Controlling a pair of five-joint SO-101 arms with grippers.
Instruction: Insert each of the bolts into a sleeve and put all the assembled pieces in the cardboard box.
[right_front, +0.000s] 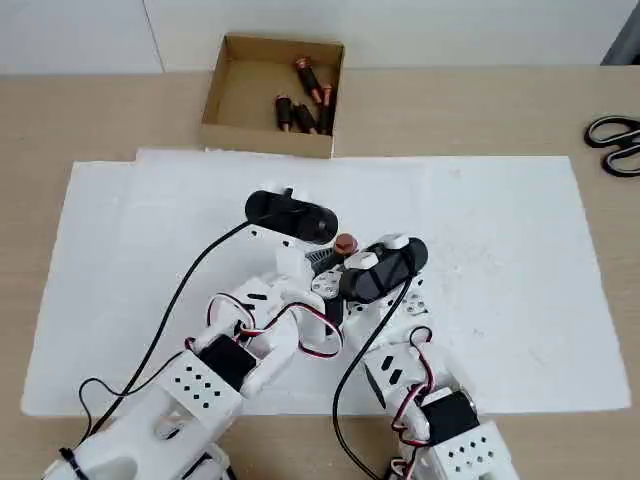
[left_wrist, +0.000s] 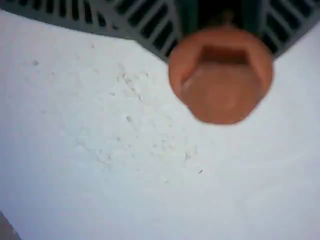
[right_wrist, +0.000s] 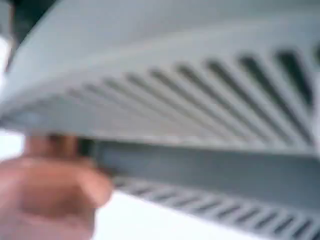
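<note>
Several assembled pieces (right_front: 303, 112) lay in the cardboard box (right_front: 228, 95); one bolt (left_wrist: 220, 75) hung between left end effector (right_front: 328, 256) and right end effector (right_front: 352, 264), grips indiscernible.

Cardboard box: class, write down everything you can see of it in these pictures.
The cardboard box is a shallow, open-topped tray of brown card, roughly square, with low upright walls. It sits flat on the wooden table, its near wall at the far edge of the white sheet. Several assembled pieces, dark sleeves with copper-coloured bolt heads, lie in its right half; its left half is bare.
</note>
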